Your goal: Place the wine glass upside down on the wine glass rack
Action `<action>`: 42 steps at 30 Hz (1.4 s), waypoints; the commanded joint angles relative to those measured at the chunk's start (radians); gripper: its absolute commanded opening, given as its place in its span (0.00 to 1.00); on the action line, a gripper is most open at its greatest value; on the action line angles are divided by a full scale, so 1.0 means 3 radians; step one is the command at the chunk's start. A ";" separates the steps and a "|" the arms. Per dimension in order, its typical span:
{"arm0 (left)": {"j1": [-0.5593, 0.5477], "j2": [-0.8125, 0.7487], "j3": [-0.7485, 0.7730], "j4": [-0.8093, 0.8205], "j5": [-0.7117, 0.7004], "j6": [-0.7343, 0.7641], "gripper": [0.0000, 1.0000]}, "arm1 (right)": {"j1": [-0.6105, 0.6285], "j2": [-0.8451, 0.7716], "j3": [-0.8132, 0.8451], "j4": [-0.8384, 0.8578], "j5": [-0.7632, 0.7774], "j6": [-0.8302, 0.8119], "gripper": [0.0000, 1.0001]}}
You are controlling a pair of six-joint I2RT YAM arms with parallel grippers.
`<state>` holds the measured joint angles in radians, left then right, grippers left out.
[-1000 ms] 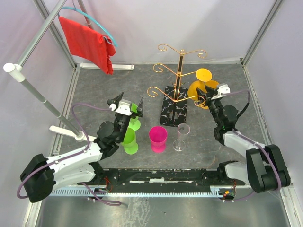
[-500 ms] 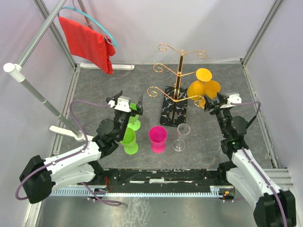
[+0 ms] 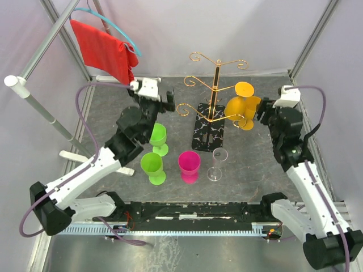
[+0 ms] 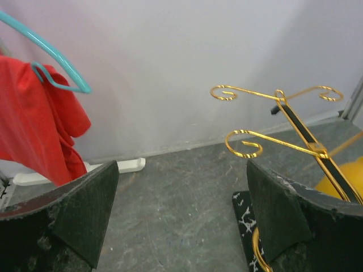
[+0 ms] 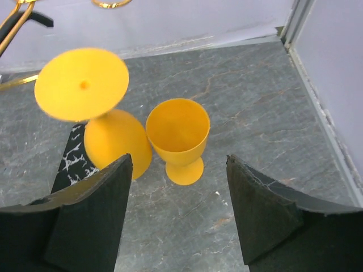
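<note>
Left arm: extends from its base at the near left corner diagonally up the desk (image 3: 113, 105), elbow raised, wrist held high and aimed at the back wall. The left end effector (image 3: 154, 103) hovers above the desk to the left of the wine glass rack (image 3: 211, 110); in its wrist view the left end effector (image 4: 181, 170) has its fingers spread wide with bare desk, the hanging red cloth and the rack's curled gold arms beyond them. Right arm: rises from the near right corner, forearm steep, wrist bent leftward toward the rack. The right end effector (image 3: 265, 113) stands just to the right of the orange wine glass (image 3: 237, 106), fingers apart and gripping nothing; the right wrist view confirms the gap at the right end effector (image 5: 178, 164). Task item: the orange wine glass (image 5: 99, 122) hangs upside down at a right-hand arm of the rack, foot uppermost, bowl above the black marble base (image 5: 71, 158). A second orange glass (image 5: 177, 136) stands upright on the desk just beside it. Two green glasses (image 3: 154, 153), a pink glass (image 3: 189, 165) and a clear glass (image 3: 217, 164) stand upright nearer the arm bases.
</note>
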<state>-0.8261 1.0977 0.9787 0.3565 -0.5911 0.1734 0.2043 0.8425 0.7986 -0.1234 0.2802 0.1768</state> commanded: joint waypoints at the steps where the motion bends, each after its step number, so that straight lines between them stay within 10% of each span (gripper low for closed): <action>1: 0.0374 0.0230 0.0695 -0.0930 0.0289 -0.0486 0.99 | -0.0150 0.0275 0.0525 -0.0640 0.0200 0.0124 0.77; 12: 0.0929 0.0915 0.1460 -0.1493 0.0981 -0.0642 0.99 | -0.1109 0.1242 0.0851 -0.0615 -0.1054 0.0472 0.74; 31: 0.1070 0.1141 0.1506 -0.1503 0.0993 -0.0682 0.99 | -0.1146 0.2028 0.1057 -0.0114 -0.1231 0.0509 0.67; 42: 0.1156 0.1248 0.1834 -0.1913 0.1081 -0.0801 0.99 | -0.1142 0.2147 0.1272 -0.0351 -0.1183 0.0349 0.23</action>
<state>-0.4854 1.4796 1.4567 -0.1898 -0.2993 -0.0193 -0.1360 1.5158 1.1118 -0.2195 -0.0875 0.3096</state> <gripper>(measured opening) 0.993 0.316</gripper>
